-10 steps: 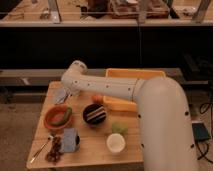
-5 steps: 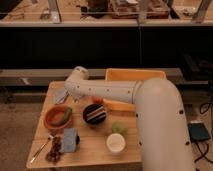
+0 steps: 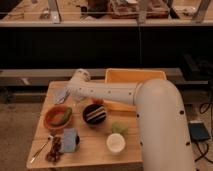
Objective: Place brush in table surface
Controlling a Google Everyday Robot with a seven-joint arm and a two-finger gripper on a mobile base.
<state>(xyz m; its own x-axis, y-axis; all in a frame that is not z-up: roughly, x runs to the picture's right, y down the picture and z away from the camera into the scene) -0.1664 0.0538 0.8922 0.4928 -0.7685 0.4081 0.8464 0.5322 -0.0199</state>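
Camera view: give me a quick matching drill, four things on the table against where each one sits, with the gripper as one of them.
Things:
1. gripper
2. yellow bin
3. white cup
4. orange bowl

Places:
A. front of the wooden table, right of centre
B. back right of the table, partly behind the arm
C. left side of the table, with something green inside
D. low over the back left part of the table, just behind the orange bowl

Pairs: 1-D, 2-B, 3-A, 4-C
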